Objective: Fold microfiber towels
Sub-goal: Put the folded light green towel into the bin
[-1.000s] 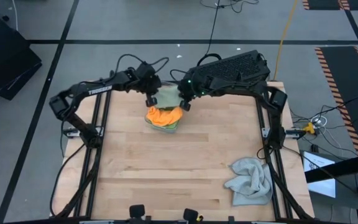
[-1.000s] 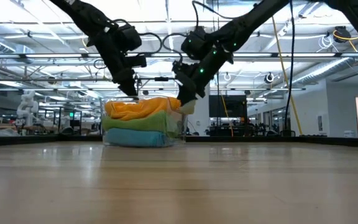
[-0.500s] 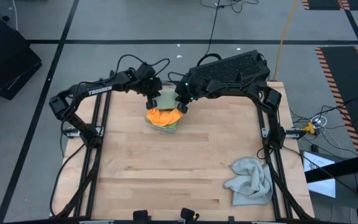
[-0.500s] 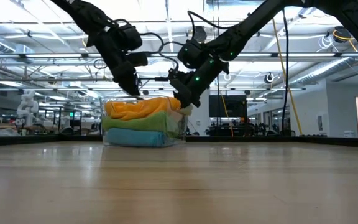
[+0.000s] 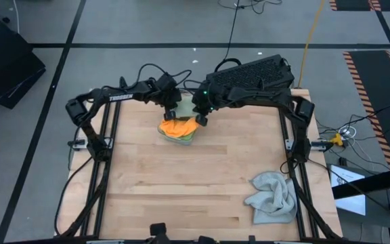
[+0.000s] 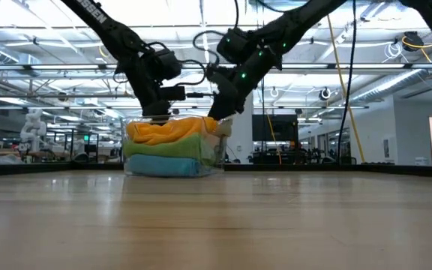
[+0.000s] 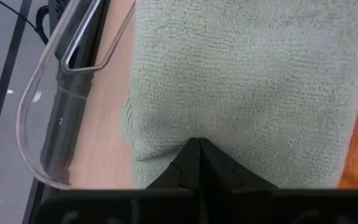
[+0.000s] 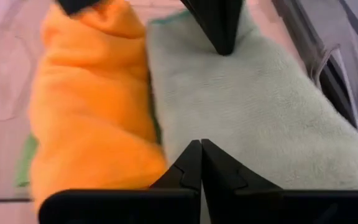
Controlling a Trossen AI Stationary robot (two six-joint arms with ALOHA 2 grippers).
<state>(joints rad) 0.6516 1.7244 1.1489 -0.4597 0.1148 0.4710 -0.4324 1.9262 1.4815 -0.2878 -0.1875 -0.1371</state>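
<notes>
A clear plastic bin (image 5: 177, 129) stands at the far middle of the table and holds folded towels. In the low view they are orange (image 6: 172, 129) over bright green (image 6: 163, 145) over blue (image 6: 160, 164). A folded sage green towel (image 5: 182, 106) lies beside the orange one (image 8: 86, 106) on the bin's far side. My left gripper (image 5: 170, 108) is shut at the sage towel's left end. My right gripper (image 5: 200, 116) is shut at its right end. A light grey towel (image 5: 272, 197) lies crumpled at the near right. My left gripper has its shut fingertips on the sage towel's left end (image 7: 194, 127), coming from above and slanting down. The fingers hide whether any cloth is pinched between them. The towel lies in the bin, slack. My right gripper has its shut fingertips on the sage towel's right end (image 8: 204, 127), slanting down from the table's right. The fingers hide the spot itself. The towel rests beside the orange towel.
The bin's clear rim (image 7: 39, 124) curves close beside my left gripper. The table's back edge runs just behind the bin. Bare wood (image 5: 181, 183) fills the middle and near left of the table.
My left gripper has gone a little toward the table's right and down onto the bin, with its elbow swinging in. My right gripper has moved slightly toward the table's near side. The sage towel stays in the bin.
</notes>
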